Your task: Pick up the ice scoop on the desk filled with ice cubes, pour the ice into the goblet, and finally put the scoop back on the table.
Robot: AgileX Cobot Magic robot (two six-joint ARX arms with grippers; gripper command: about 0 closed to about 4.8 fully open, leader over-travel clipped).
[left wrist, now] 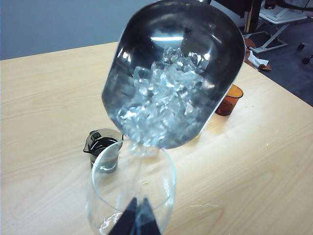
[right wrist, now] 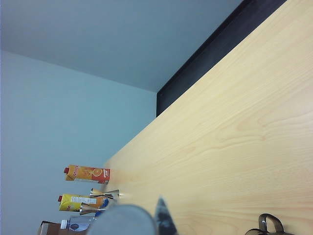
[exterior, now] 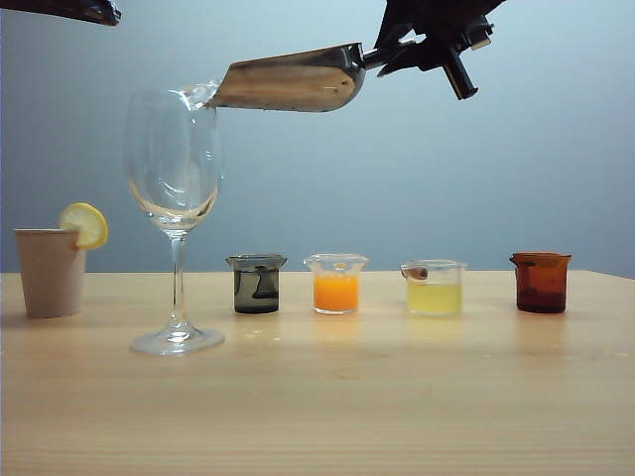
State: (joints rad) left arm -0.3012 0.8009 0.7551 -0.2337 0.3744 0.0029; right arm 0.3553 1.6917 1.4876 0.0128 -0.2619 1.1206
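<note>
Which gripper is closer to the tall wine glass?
Left. The left gripper, shut, hangs close above the goblet. The right gripper is farther off, high to the goblet's right in the exterior view, holding the ice scoop by its handle.

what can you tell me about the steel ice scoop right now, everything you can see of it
The large shiny stainless-steel ice scoop is held in the air by its round handle in the right gripper, whose jaws are closed on it. Its deep rounded trough tilts slightly mouth-down, the slanted open mouth just above the rim of the tall clear stemmed goblet. Clear glistening ice cubes are piled toward the mouth. It appears to touch nothing else.
</note>
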